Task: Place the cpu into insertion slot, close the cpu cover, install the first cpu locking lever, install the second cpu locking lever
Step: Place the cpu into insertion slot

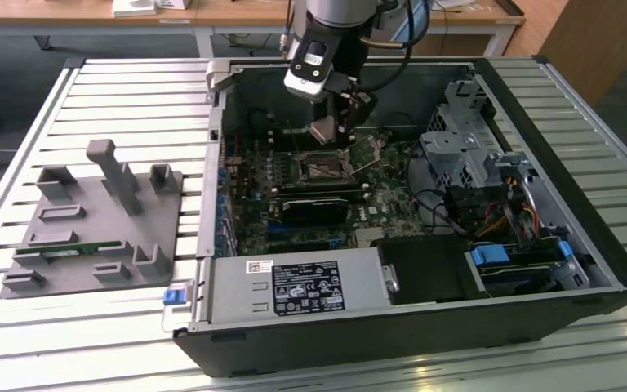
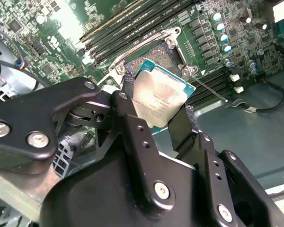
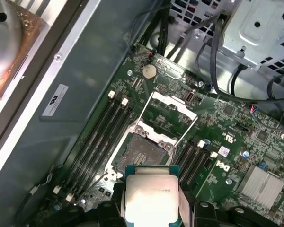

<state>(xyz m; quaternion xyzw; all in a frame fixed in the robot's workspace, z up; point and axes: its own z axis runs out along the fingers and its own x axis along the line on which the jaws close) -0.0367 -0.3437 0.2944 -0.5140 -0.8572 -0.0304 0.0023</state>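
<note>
The cpu (image 2: 163, 92), a flat square silvery-topped chip, is clamped edgewise in the pincer (image 2: 154, 108), which hangs above the uncovered insertion slot (image 3: 143, 153).

Light: bright, even, from above; the table (image 1: 128, 90) slats look pale.
Shade: the case (image 1: 401, 343) inside is darker than the table.
Glare: the cpu (image 2: 158, 97) top shines white in both wrist views; the board (image 2: 61, 21) washes out near one corner in the second wrist view.

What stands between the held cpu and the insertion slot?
Nothing visible does. The gripper holds the cpu above the insertion slot, whose dark centre lies bare; the cpu cover is swung open, off the slot.
</note>
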